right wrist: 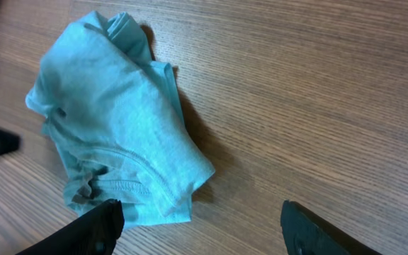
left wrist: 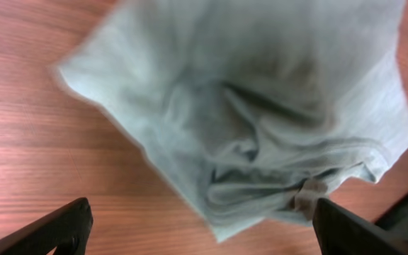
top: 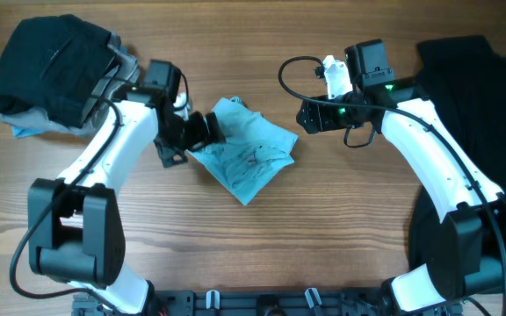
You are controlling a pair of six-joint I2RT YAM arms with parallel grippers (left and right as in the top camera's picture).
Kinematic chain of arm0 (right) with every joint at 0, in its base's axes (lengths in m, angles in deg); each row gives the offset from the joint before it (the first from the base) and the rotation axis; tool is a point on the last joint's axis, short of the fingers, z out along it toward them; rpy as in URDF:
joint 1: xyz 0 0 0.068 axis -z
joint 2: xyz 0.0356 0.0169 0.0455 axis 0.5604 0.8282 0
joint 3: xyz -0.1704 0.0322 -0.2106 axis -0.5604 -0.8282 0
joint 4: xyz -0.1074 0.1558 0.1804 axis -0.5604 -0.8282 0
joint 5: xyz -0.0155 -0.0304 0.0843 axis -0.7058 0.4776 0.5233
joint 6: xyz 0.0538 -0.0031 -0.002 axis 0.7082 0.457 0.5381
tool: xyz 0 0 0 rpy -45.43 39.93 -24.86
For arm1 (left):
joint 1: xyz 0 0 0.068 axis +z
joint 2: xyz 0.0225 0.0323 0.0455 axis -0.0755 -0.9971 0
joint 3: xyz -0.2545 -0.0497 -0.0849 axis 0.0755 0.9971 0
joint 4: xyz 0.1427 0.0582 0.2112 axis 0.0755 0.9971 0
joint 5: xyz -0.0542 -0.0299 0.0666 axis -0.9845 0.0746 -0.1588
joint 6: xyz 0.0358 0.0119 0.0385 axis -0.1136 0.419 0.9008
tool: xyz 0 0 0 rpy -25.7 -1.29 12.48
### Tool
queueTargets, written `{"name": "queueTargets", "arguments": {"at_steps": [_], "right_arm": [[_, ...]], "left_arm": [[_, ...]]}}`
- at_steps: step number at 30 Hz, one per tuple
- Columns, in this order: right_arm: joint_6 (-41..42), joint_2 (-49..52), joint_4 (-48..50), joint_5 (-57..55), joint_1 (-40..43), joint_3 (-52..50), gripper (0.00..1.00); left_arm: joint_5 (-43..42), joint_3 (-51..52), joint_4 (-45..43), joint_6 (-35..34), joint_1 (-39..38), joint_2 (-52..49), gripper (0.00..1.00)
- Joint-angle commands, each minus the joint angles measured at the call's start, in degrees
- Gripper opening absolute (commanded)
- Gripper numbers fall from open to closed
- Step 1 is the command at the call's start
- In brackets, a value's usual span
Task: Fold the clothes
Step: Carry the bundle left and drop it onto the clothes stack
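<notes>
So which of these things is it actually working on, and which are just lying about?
Job, all clothes to fold:
blue T-shirt
dark pile
black shirt

Just there:
table

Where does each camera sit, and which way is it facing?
Overhead: above the table, looking straight down at left gripper, right gripper and light-blue T-shirt.
Left wrist: close over the T-shirt, facing down; both its fingers frame the bottom.
Right wrist: farther off, tilted toward the same T-shirt; its fingers at the bottom edge.
Shared: all three see the T-shirt.
</notes>
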Motion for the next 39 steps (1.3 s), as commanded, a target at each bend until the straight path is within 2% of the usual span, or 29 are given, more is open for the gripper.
{"name": "queueTargets", "arguments": {"at_steps": [1,2,4,11,12,14,15,16,19,21,23,25,26,27,28,30,31,32,33,34,35,39], "right_arm": [[0.42,0.17,0.04,-0.61,0.13,0.55,0.76],[0.42,0.17,0.0,-0.59,0.13,0.55,0.76],[0.42,0.17,-0.02,-0.59,0.13,0.55,0.76],[-1.09,0.17,0.04,-0.2,0.13,0.55,0.76],[-1.09,0.17,0.04,-0.2,0.13,0.55,0.75],[-1.09,0.17,0.02,-0.2,0.13,0.55,0.75],[-1.09,0.17,0.02,-0.2,0.13,0.55,0.75],[-1.09,0.17,0.02,-0.2,0.13,0.55,0.75],[-1.05,0.17,-0.11,-0.2,0.13,0.55,0.75],[-1.07,0.17,-0.13,-0.22,0.13,0.55,0.75],[-1.07,0.17,-0.13,-0.24,0.13,0.55,0.75],[-1.05,0.17,-0.26,-0.22,0.13,0.55,0.75],[-1.03,0.17,-0.26,-0.22,0.13,0.55,0.75],[-1.01,0.17,-0.26,-0.2,0.13,0.55,0.75],[-1.03,0.17,-0.26,-0.17,0.13,0.55,0.75],[-1.11,0.17,-0.26,-0.17,0.13,0.55,0.75],[-1.14,0.17,-0.26,-0.2,0.13,0.55,0.61],[-1.46,0.46,-0.2,-0.66,0.13,0.52,0.27],[-2.69,0.94,-0.09,-0.66,0.13,0.52,0.17],[-2.56,1.86,-0.2,-0.76,0.13,0.52,0.1],[-2.54,2.84,-0.66,-0.55,0.13,0.52,0.09],[-2.43,4.07,-1.09,0.92,0.13,0.52,0.08]], "left_arm": [[-10.54,9.77,-9.09,-3.06,-2.19,-0.11,1.0],[-11.26,13.81,-14.4,-9.97,-2.38,-0.11,1.0],[-11.1,17.84,-18.51,-15.8,-2.38,-0.11,1.0],[-6.97,24.13,-37.46,-26.27,-2.51,-0.92,0.98],[-6.21,24.13,-38.75,-26.86,-2.51,-1.42,0.95],[-5.84,24.13,-41.46,-26.86,-2.51,-2.73,0.81],[-5.38,24.13,-42.82,-26.84,-2.51,-3.08,0.69],[-4.5,24.13,-43.93,-26.77,-2.51,-3.13,0.64],[-2.82,24.13,-46.25,-23.58,-2.51,-3.13,0.45],[-3.13,24.11,-48.85,-19.76,-2.54,-3.13,0.43],[-8.0,24.11,-53.55,-8.85,-2.51,-3.1,0.42],[-11.1,24.11,-54.27,-1.44,-2.51,-2.99,0.29],[-11.69,24.11,-54.1,0.15,-2.51,-2.99,0.3],[-12.35,24.11,-54.1,0.87,-2.51,-2.99,0.69],[-12.35,24.11,-54.14,0.9,-2.51,-2.99,0.94],[-12.37,24.11,-56.22,0.83,-2.56,-3.02,0.98],[-12.35,24.11,-56.74,0.59,-2.75,-3.02,0.96],[-12.35,24.11,-57.02,-0.28,-3.02,-3.02,0.95],[-12.37,24.11,-57.55,-1.64,-3.3,-3.02,0.94],[-12.39,24.11,-58.77,-4.07,-3.87,-3.13,0.88],[-12.59,24.11,-60.63,-5.68,-4.76,-3.17,0.85],[-8.07,24.11,-61.0,-7.39,-7.04,-4.11,0.5]]}}
